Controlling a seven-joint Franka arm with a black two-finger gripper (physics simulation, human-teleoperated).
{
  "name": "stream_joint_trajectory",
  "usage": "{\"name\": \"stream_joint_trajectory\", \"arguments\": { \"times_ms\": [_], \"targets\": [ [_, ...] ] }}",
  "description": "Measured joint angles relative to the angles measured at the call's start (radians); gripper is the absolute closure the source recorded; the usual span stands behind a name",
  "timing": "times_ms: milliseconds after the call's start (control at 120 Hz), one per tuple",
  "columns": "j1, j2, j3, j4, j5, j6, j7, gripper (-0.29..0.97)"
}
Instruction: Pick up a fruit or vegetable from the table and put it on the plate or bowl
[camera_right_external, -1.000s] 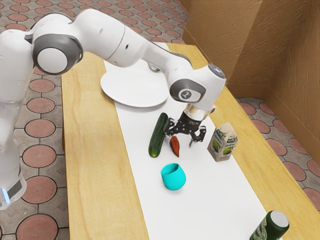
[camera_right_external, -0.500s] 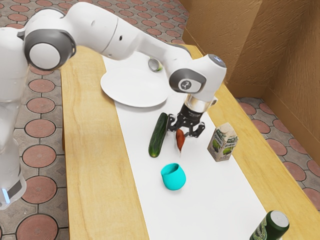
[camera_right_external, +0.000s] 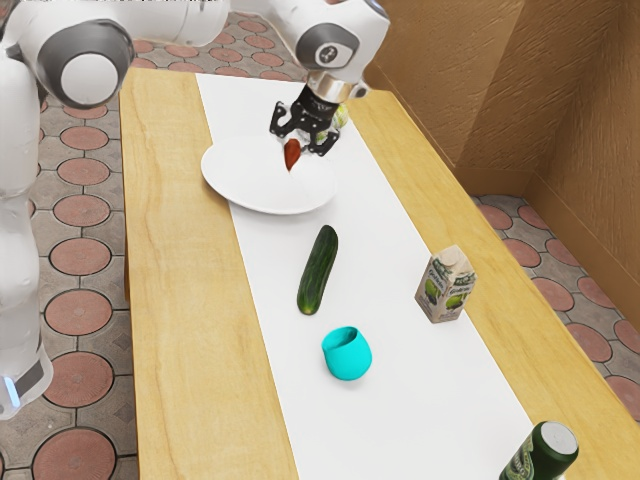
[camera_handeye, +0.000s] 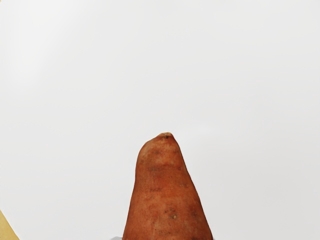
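Since a second ago the arm (camera_right_external: 85, 60) has swung away from the cucumber (camera_right_external: 318, 269) toward the exterior view's upper left, lifting the sweet potato (camera_right_external: 292, 153) off the surface (camera_right_external: 180, 300).

At the exterior view's left, the plate (camera_right_external: 250, 180) lies mostly on the white cloth (camera_right_external: 420, 400), with only its left edge over bare wood. The claw (camera_right_external: 300, 140) hangs over its far-right part, clamped on the sweet potato's thick end so the pointed tip hangs down for a straight drop. In the wrist view that tip (camera_handeye: 167, 195) points at plain white plate (camera_handeye: 150, 60), well inside the rim. I judge that a short descent and release remain. Further right, the cucumber, teal cup (camera_right_external: 347, 353), carton (camera_right_external: 445, 284) and dark can (camera_right_external: 540, 455) stand well apart from the plate, so nothing crowds the hand.
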Motion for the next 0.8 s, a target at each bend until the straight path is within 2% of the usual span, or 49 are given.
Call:
{"name": "stream_joint_trajectory", "arguments": {
  "times_ms": [183, 350, 467, 592, 633, 667, 733, 800],
  "targets": [
    [0.136, 0.131, -0.028, 0.088, 0.024, 0.057, 0.225, 0.55],
    [0.170, 0.155, -0.030, 0.085, 0.024, 0.128, 0.405, 0.54],
    [0.168, 0.160, -0.032, 0.083, 0.020, 0.157, 0.505, 0.25],
    [0.155, 0.158, -0.033, 0.082, 0.019, 0.174, 0.596, 0.10],
    [0.108, 0.140, -0.030, 0.082, 0.022, 0.177, 0.625, 0.07],
    [0.022, 0.112, -0.020, 0.083, 0.024, 0.178, 0.647, 0.06],
    [-0.247, 0.043, -0.005, 0.099, 0.033, 0.167, 0.670, 0.03],
    [-0.482, 0.021, -0.032, 0.246, 0.065, 0.100, 0.681, 0.02]
  ]
}}
